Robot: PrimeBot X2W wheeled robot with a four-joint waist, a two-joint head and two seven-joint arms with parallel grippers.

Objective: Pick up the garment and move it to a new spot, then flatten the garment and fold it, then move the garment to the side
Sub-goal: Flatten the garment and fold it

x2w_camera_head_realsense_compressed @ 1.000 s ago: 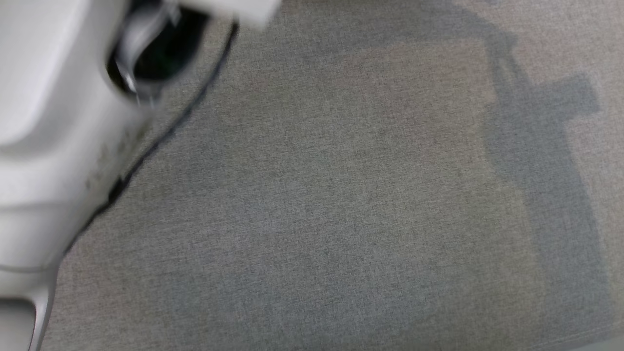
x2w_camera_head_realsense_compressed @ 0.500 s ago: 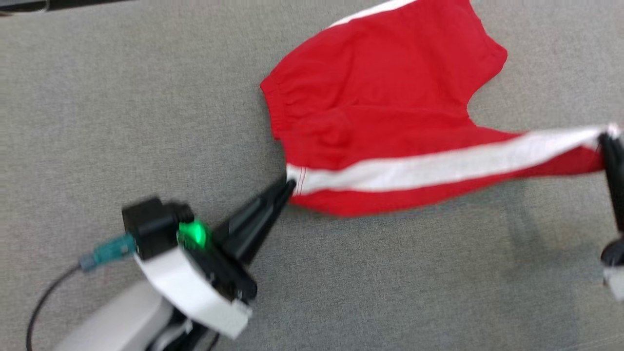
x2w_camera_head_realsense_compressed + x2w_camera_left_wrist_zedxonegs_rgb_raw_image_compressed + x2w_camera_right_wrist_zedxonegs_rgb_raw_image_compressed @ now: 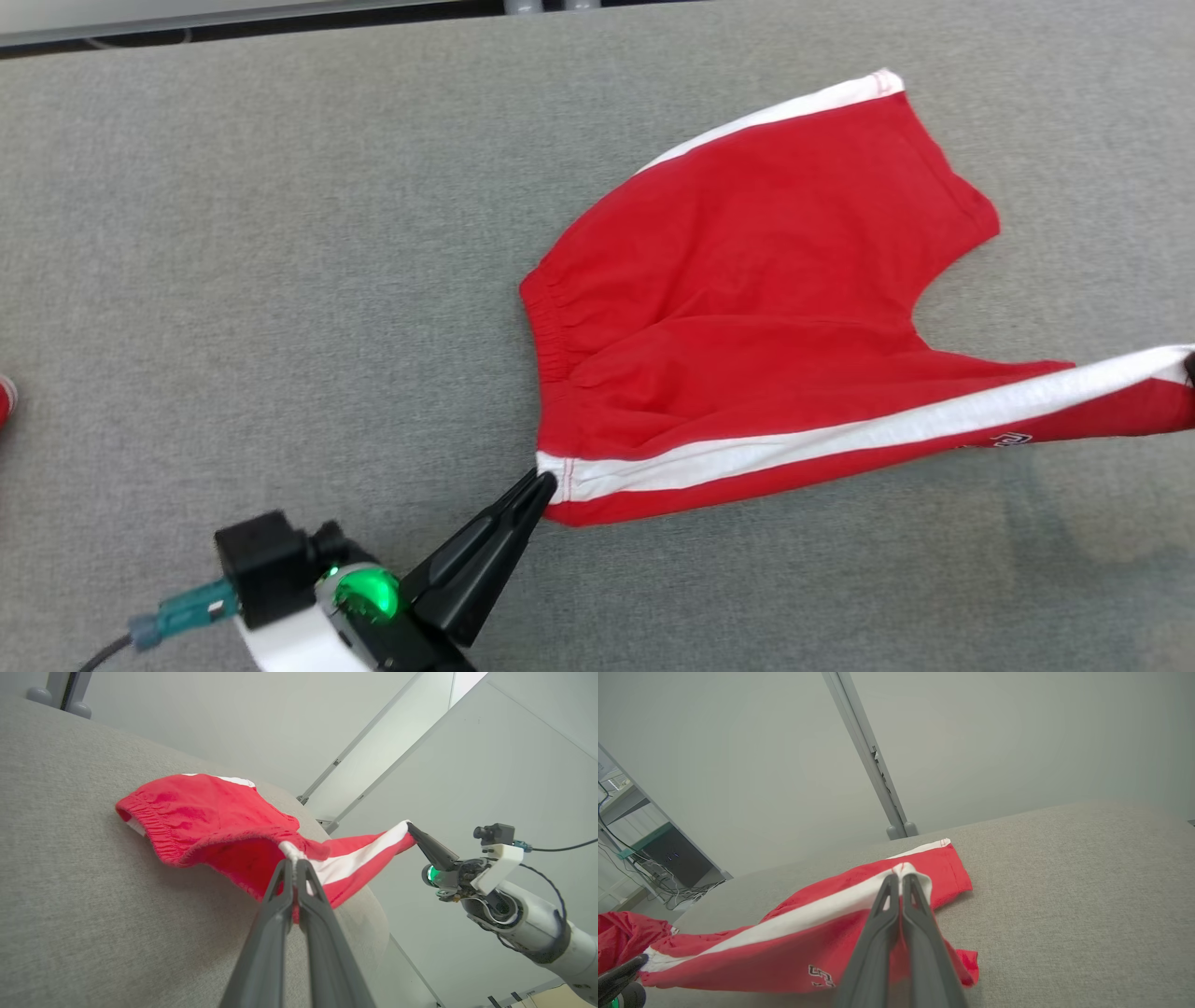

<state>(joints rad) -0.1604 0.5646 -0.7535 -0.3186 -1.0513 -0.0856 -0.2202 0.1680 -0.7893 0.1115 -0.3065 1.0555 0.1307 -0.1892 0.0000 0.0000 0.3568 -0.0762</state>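
Note:
The garment is a pair of red shorts [image 3: 747,299] with white side stripes, lying partly on the grey table [image 3: 280,261]. My left gripper [image 3: 543,483] is shut on the waistband corner at the white stripe, also seen up close as the left gripper [image 3: 292,858] pinching the cloth. My right gripper [image 3: 901,879] is shut on the hem of the leg at its white stripe; it is seen from the side as the right gripper [image 3: 410,828]. The stripe edge is stretched taut between the two grippers and lifted a little off the table. The far leg [image 3: 878,121] rests flat.
The grey fabric-covered table spreads wide to the left of the shorts. Its far edge [image 3: 233,37] runs along the top of the head view. A small red thing [image 3: 5,397] shows at the left border. A metal post [image 3: 868,756] stands behind the table.
The head camera has swung, so the whole picture shifted; the shorts and the left gripper came into sight and now sit lower in the view. The grips on both corners look unchanged.

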